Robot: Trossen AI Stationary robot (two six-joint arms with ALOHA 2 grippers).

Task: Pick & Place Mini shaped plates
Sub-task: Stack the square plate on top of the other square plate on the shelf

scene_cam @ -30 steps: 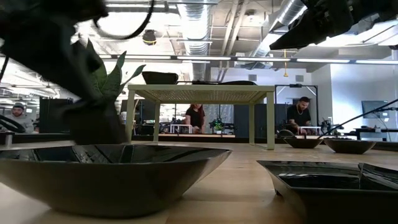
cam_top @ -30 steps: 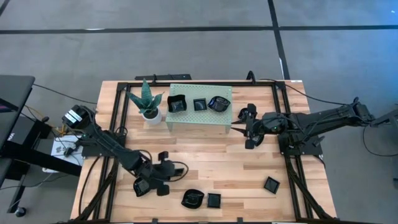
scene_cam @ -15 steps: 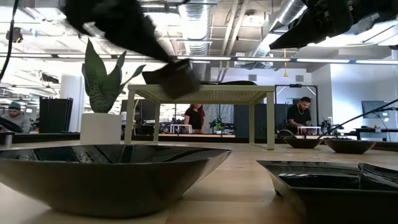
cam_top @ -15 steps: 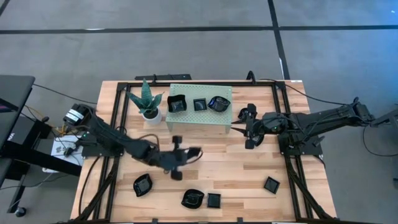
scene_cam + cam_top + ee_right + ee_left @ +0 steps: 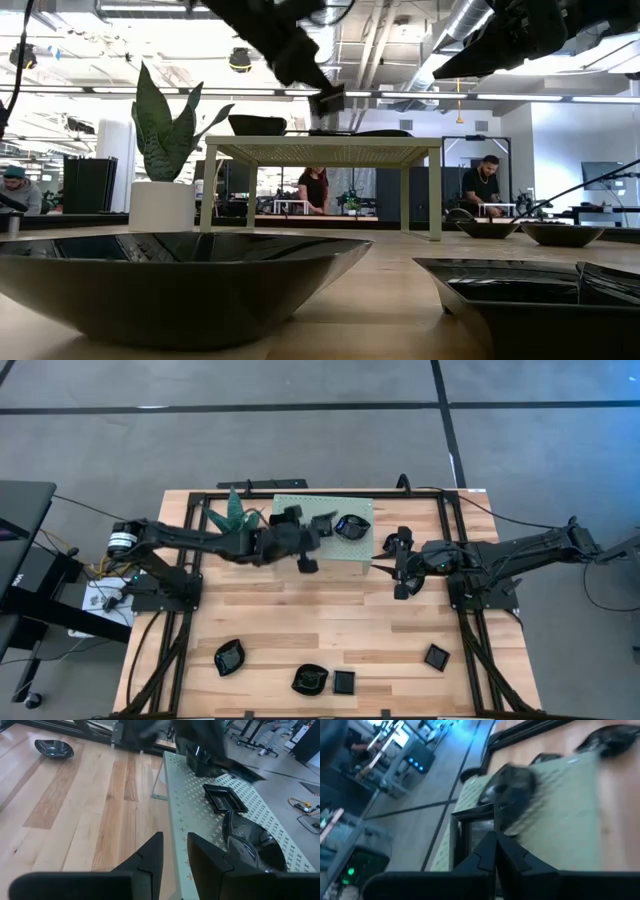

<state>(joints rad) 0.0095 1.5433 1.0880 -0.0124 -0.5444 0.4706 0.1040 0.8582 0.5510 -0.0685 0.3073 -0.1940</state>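
As far as can be counted from above, sits somewhere near the middle of the job. Up on the pale green stand (image 5: pixel 340 552): three of the mini shaped plates, namely a deep dish (image 5: pixel 200 757) at the plant end, partly hidden under the left arm, a flat square dish (image 5: pixel 224 799) in the middle, and a lobed dish (image 5: pixel 351 525) at the other end. Down on the wooden table (image 5: pixel 400 630), well apart from the stand and near the front edge: four more, namely a wavy dish (image 5: pixel 228 658), a rounded dish (image 5: pixel 310 680) just beside a small square dish (image 5: pixel 343 682), and a lone square dish (image 5: pixel 436 656) off toward the right side. With two more by the right arm, six left to fetch, if the stand is where they belong.

Above the stand's left half, near the potted plant (image 5: pixel 236 520): the left gripper (image 5: pixel 495 840), fingers pressed fully together. Cannot tell whether a thin plate rim is pinched there; only blurred dark shapes at the tip in the wrist and low views, nothing sure.

Just beside the stand's right end, raised off the tabletop: the right gripper (image 5: pixel 174 851), fingers parted only slightly, nothing between them, waiting.

Probably in hand: some business over the stand by the left arm, then down to the front edge for the wavy dish, nearest that arm's side.
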